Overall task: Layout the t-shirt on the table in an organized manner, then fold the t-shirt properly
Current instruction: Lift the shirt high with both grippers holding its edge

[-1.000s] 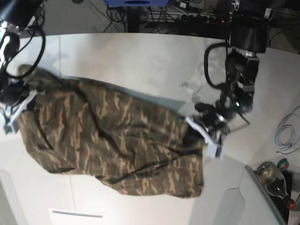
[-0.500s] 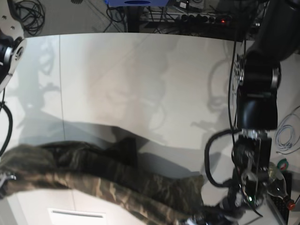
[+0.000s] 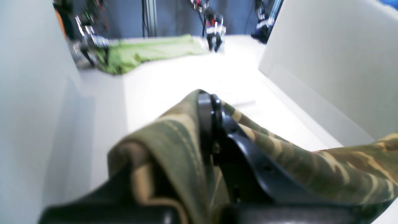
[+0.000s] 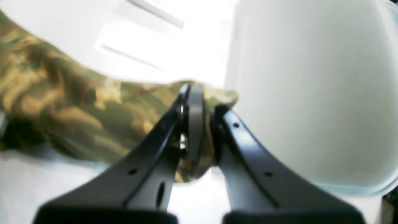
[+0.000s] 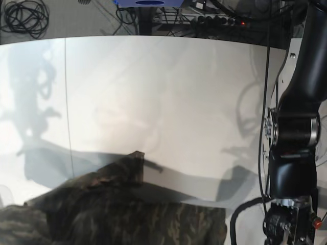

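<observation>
Since both arms have a corner of the t-shirt (image 5: 117, 214) pinched, what matters now is how the cloth runs between them: it's strung out lengthwise along the near edge of the table (image 5: 153, 92), mostly bunched and sagging there, with one flap reaching a bit further in. So neither arm is "nearer", they're at opposite ends of the long axis, and I'd guess the next move is spreading it flat across the table toward the far edge.

The left gripper (image 3: 210, 102) is clamped tight on a fold of camo, cloth draped on both sides of the finger. The right gripper (image 4: 199, 102) is likewise closed on a small bunch of fabric.

Base view shows the overall lie of the shirt but neither grip, only the left arm's upper part. The wrist views show the actual pinches, though blurry, and not which corner of the shirt each one has.
</observation>
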{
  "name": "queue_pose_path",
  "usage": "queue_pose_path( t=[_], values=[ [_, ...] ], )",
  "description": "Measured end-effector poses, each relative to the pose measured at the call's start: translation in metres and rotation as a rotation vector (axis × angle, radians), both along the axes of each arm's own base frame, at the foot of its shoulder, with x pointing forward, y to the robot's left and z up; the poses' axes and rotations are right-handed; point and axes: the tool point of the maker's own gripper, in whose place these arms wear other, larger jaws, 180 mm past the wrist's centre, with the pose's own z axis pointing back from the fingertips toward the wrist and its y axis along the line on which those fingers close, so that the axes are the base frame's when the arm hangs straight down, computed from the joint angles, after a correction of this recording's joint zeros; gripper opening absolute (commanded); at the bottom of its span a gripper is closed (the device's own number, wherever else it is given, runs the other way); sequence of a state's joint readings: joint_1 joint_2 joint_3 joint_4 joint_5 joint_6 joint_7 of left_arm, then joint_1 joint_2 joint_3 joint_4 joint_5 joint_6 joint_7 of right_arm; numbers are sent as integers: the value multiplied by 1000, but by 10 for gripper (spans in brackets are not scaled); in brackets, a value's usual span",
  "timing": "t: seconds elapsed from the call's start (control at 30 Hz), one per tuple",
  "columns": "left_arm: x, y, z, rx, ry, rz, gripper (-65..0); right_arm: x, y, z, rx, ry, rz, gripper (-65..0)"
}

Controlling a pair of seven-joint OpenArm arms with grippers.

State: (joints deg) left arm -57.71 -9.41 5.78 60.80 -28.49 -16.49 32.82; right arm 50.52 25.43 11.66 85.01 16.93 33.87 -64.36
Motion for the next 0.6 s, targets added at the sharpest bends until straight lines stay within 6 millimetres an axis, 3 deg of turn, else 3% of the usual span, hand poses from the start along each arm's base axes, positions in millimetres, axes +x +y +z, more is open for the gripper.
queue_pose_path(
  t=[0.13, 0.37, 0.6],
  values=[
    [4, 4, 37, 1, -59, 5, -650, 9, -5, 30, -45, -25, -4, -650],
    [16, 21, 77, 87, -111, 80, -650, 28, 6, 86, -87, -135, 56, -650],
    [13, 3, 118, 57, -205, 51, -650, 29, 6, 131, -104, -227, 68, -650]
  ],
)
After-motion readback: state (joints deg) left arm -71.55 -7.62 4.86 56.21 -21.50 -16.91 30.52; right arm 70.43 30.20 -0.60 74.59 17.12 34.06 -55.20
